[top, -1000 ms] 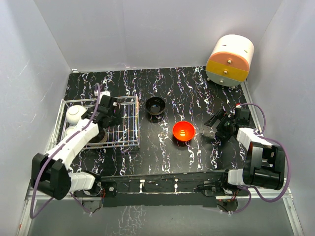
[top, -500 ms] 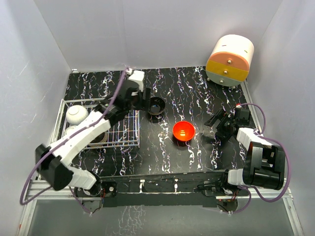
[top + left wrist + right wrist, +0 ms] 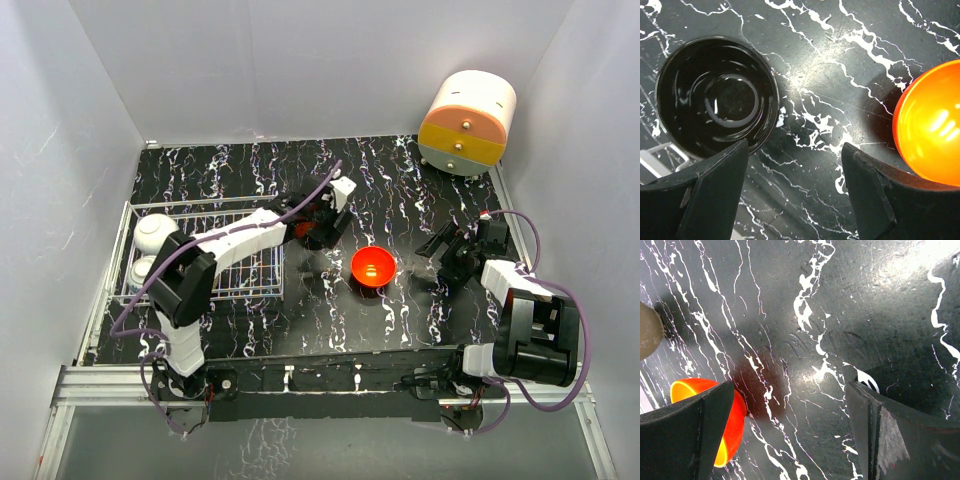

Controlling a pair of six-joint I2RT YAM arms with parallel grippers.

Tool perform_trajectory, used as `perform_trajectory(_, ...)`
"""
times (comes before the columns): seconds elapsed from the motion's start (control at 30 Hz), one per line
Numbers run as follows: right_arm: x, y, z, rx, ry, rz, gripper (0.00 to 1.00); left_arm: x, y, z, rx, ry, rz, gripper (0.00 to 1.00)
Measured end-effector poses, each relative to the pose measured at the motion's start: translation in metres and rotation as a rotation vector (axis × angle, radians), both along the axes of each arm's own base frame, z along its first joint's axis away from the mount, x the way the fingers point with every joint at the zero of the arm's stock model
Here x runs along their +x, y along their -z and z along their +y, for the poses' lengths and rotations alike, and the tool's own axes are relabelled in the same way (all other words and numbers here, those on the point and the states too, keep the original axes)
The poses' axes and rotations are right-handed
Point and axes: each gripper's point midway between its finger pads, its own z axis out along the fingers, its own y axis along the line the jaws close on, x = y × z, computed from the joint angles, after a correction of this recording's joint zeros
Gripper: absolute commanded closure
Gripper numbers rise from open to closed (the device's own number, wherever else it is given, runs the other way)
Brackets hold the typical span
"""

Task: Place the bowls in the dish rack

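Over near the middle of the black white-veined marble tabletop (image 3: 400,185), your small glossy black bowl (image 3: 717,102) sits upright just off the right side of the white wire-grid dish rack (image 3: 255,272), so it's not loaded yet. Next one out is the glossy red-orange bowl (image 3: 373,267), also upright on the tabletop. It's a bit nearer you and to the right of the black one, and the two are apart.

Inside the rack, at its left end, you've got a plain white bowl (image 3: 153,232) and a second pale bowl (image 3: 143,270) just in front of it. Can't make out that one's pattern from up there.

Your left gripper (image 3: 794,152) hangs right over the black bowl, fingers spread wide, with only bare marble between them. In the wrist view the bowl's rim slips under the finger on the left side of that view; whether they touch I can't tell. Your right gripper (image 3: 440,260) sits low on the right side, jaws wide apart and holding nothing, with the red-orange bowl off to its left. A round cream-and-orange drawer cabinet (image 3: 467,122) stands in the far right corner.
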Motion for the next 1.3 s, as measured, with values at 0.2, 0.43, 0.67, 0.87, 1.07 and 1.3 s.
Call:
perform_trajectory(0.2,0.000,0.000,-0.002,0.001,0.005,0.000,0.02,0.009,0.027,-0.012,0.022,0.033,0.011,0.28)
perform_trajectory(0.43,0.000,0.000,-0.002,0.004,0.005,0.001,0.02,0.018,0.058,-0.014,0.060,0.022,0.022,0.40)
perform_trajectory(0.67,0.003,0.000,-0.001,0.014,0.003,-0.006,0.02,0.029,0.056,-0.013,0.062,-0.009,-0.027,0.91)
perform_trajectory(0.87,0.003,0.000,-0.001,0.016,0.002,-0.007,0.02,0.035,0.054,-0.010,0.069,-0.031,-0.063,1.00)
perform_trajectory(1.07,0.003,0.000,-0.001,0.016,0.002,-0.007,0.02,0.034,0.054,-0.010,0.072,-0.029,-0.064,1.00)
perform_trajectory(1.3,0.003,0.000,-0.001,0.016,0.002,-0.007,0.02,0.006,0.031,-0.018,0.027,0.010,-0.004,1.00)
